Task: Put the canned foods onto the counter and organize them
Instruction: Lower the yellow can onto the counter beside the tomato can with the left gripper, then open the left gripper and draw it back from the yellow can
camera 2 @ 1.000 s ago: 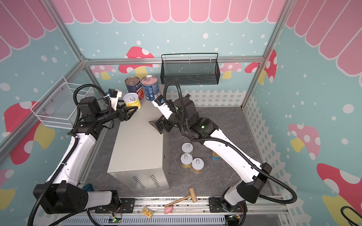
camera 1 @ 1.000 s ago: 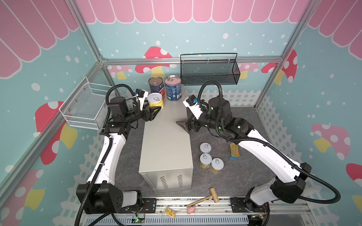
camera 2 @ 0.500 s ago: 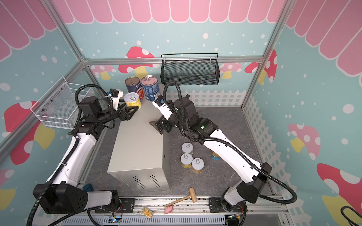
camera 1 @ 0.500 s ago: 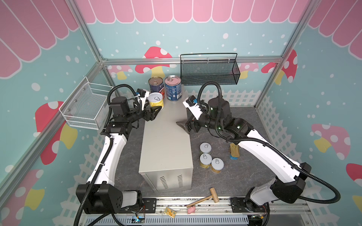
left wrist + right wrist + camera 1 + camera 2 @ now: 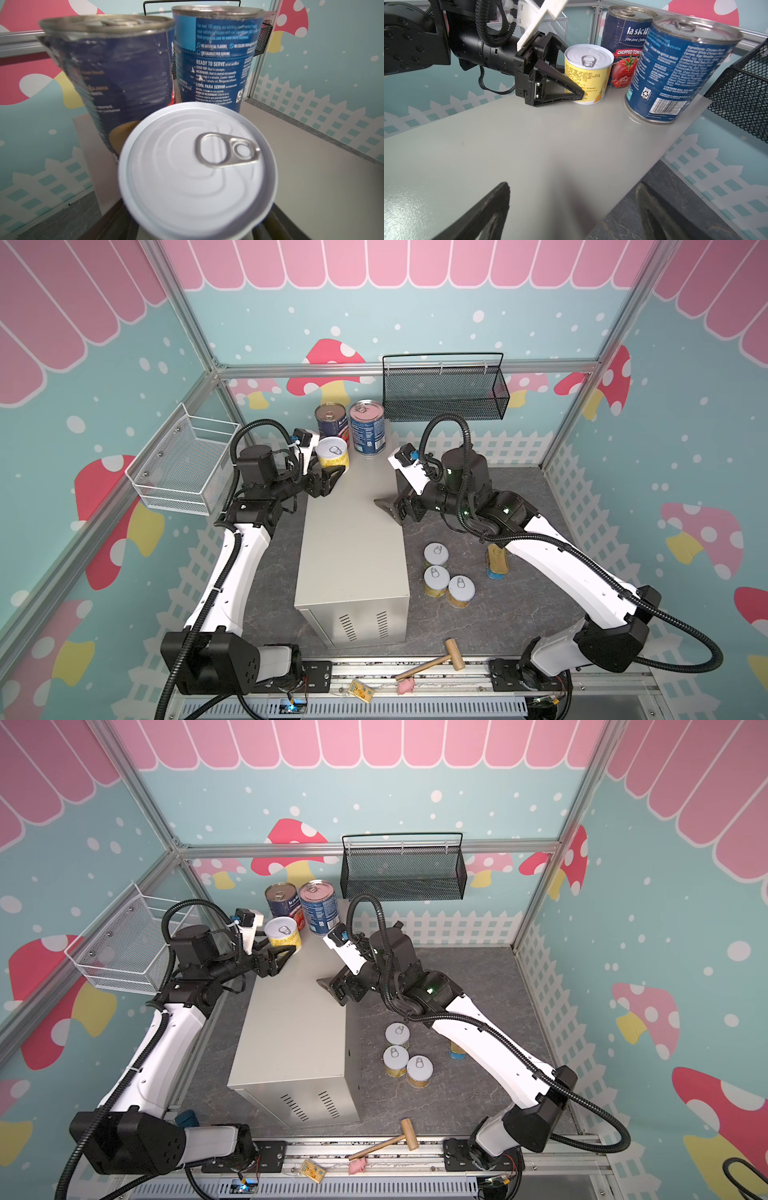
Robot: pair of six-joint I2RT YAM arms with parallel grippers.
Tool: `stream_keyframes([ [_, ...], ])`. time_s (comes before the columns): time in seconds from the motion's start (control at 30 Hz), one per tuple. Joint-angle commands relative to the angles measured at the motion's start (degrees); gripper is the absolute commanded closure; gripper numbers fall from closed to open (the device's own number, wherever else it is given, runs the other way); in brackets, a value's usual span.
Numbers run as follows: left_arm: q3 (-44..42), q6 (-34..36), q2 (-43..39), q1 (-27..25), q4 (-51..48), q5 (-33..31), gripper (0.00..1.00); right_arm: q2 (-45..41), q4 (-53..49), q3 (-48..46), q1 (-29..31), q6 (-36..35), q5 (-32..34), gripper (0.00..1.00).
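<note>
Left gripper straddles yellow can on counter, fingers clearest from right wrist, grip unclear, right gripper spread

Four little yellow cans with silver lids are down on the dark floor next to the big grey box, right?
No, three short yellow-label cans with silver pull-tab lids stand on the floor beside the tall beige-grey metal box, as both top views show. The fourth stands on it.

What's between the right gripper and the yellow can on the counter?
Just bare counter, seen in the right wrist view; the left gripper has a finger at the side of the yellow can.
</note>
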Motion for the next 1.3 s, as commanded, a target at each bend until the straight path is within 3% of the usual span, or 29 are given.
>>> stream_keyframes([
  [0.0, -2.5, 3.1, 0.7, -0.4, -6.7, -1.9, 0.2, -1.7, 1.1, -0.9, 0.5, -0.9, -0.2, 0.04],
  [0.13, -2.7, 3.2, 0.2, -0.4, -6.6, -2.1, 0.15, -1.5, 1.2, -0.6, 0.5, -0.9, -0.4, 0.04],
  [0.3, -3.5, 1.4, -1.7, -0.5, -5.1, -3.8, 0.01, -1.5, 1.0, -0.4, 0.5, -1.0, -0.1, 0.04],
  [0.47, -3.2, -1.7, -5.5, -0.5, -6.6, -8.8, 0.01, -1.2, 0.4, 0.3, 0.5, -0.8, 1.7, 0.01],
  [0.7, -2.0, -11.0, -9.8, -0.7, -10.2, -27.7, 0.01, 0.7, -1.8, 3.7, 0.5, 1.2, 6.0, 0.0],
  [0.83, -2.0, -13.0, -11.1, -0.7, -12.2, -33.6, 0.01, 1.5, -1.9, 4.3, 0.5, 2.3, 7.0, 0.0],
  [1.0, -1.3, -13.0, -11.6, -1.2, -13.4, -32.6, 0.01, 2.4, -2.8, 5.3, 0.5, 3.2, 6.9, 0.0],
  [1.27, 1.6, -12.5, -8.6, -1.1, -14.5, -36.9, 0.01, 2.9, -2.9, 5.9, 0.5, 3.6, 6.9, 0.0],
])
